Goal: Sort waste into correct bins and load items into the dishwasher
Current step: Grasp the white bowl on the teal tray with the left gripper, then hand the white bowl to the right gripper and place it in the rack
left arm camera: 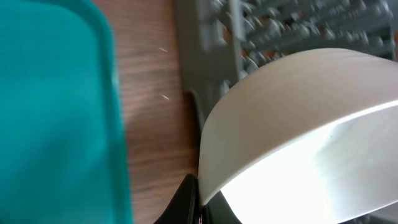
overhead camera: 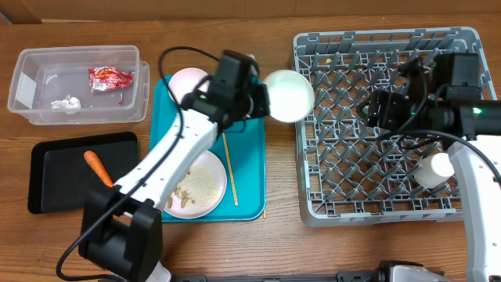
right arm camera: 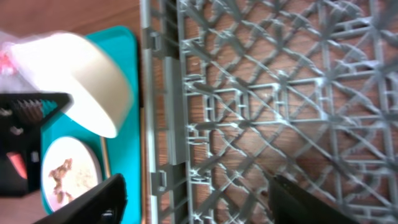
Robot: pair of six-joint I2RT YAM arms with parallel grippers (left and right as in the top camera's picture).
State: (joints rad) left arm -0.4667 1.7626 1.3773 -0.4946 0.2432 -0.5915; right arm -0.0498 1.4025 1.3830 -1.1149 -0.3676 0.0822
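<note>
One white bowl (overhead camera: 288, 95) hangs tilted over the far-left edge of the grey dish rack (overhead camera: 376, 36), clamped at its rim by the left gripper (overhead camera: 263, 100). Judged rigid, smooth, slippery and probably breakable. Hold it at the rim, one finger inside and one outside, and keep it clear of the pegs.

The right gripper (right arm camera: 196, 202) hovers over the rack's middle, fingers spread wide, holding nothing.

Count:
- Two bowls; the second bowl (overhead camera: 188, 82) sits on the teal tray (overhead camera: 249, 157).
- One plate (overhead camera: 200, 184), with scraps (overhead camera: 186, 194), beside the chopsticks (overhead camera: 230, 168).
- One cup (overhead camera: 433, 171) in the rack's near right.
- One wrapper (overhead camera: 109, 77) and one tissue (overhead camera: 68, 103) in the clear tub (overhead camera: 78, 52).
- One carrot (overhead camera: 98, 166) on the black tray (overhead camera: 63, 176).
</note>
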